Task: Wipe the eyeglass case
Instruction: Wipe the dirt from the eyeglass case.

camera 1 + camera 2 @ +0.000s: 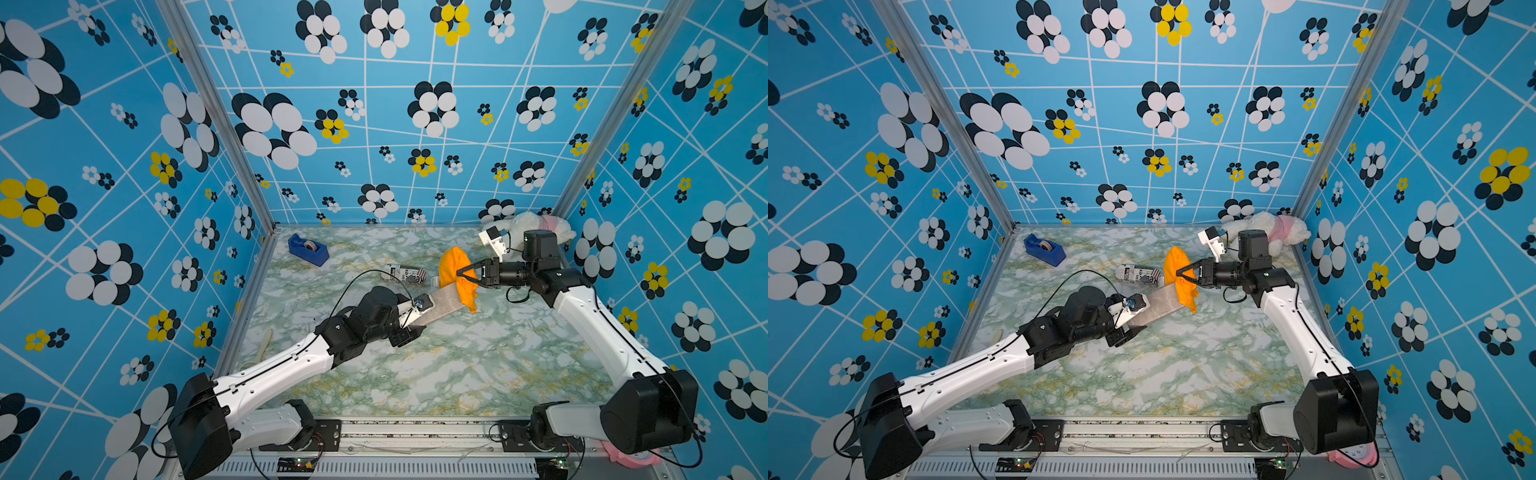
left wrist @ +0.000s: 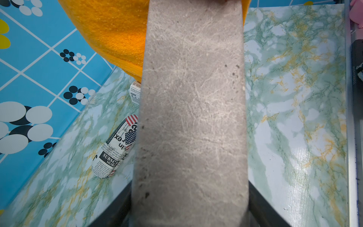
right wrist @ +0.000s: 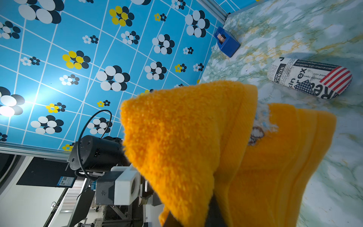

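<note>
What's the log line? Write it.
left hand: grips grey flat eyeglass case | right hand: shut on orange terry cloth | cloth at case tip

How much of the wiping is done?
Ready so far: the left gripper holds the gray case above the table, and the right gripper pinches the orange cloth. Right now the cloth covers the case's far end. Rubbing along the rest looks left; how much is clean can't be told.

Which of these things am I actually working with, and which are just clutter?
In the job: grey eyeglass case, held by the left gripper; orange cloth, held by the right gripper.
Lying about: newspaper-print case; blue tape dispenser; plush toy.
</note>
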